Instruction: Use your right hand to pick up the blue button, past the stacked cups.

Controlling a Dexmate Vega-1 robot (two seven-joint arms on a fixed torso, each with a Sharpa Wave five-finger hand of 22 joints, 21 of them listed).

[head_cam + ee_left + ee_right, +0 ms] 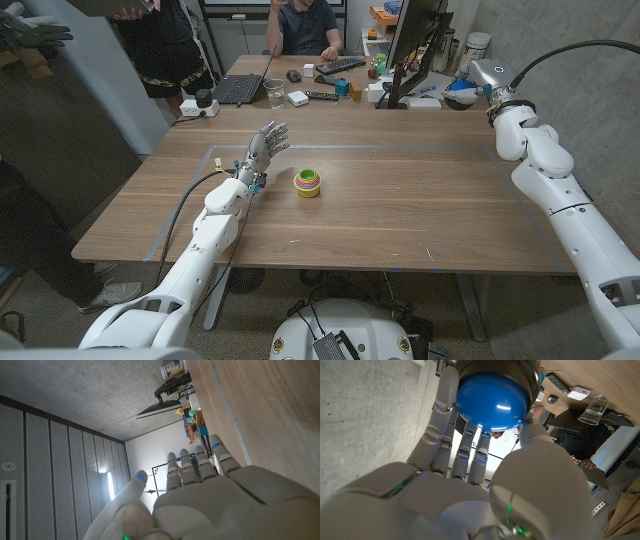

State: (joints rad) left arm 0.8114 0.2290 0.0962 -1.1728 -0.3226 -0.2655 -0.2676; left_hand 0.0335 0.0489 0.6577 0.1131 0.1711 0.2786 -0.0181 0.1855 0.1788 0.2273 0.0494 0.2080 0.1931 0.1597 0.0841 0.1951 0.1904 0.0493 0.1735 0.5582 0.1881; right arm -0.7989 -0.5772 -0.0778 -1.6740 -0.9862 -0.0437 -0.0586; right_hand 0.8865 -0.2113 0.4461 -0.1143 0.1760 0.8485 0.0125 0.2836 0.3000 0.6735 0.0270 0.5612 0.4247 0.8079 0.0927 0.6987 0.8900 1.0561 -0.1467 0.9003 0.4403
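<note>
The blue button, a glossy blue dome in a dark round housing, sits between the thumb and fingers of my right hand, which grips it. In the head view my right arm reaches past the table's far right corner, where the hand shows beside a patch of blue. The stacked cups, yellow, green and pink, stand near the middle of the table. My left hand hovers just left of the cups with fingers spread and nothing in it; the left wrist view shows the same hand.
A second desk behind the wooden table carries a laptop, a glass, a keyboard and a monitor. One person sits at that desk, and others stand at the far left.
</note>
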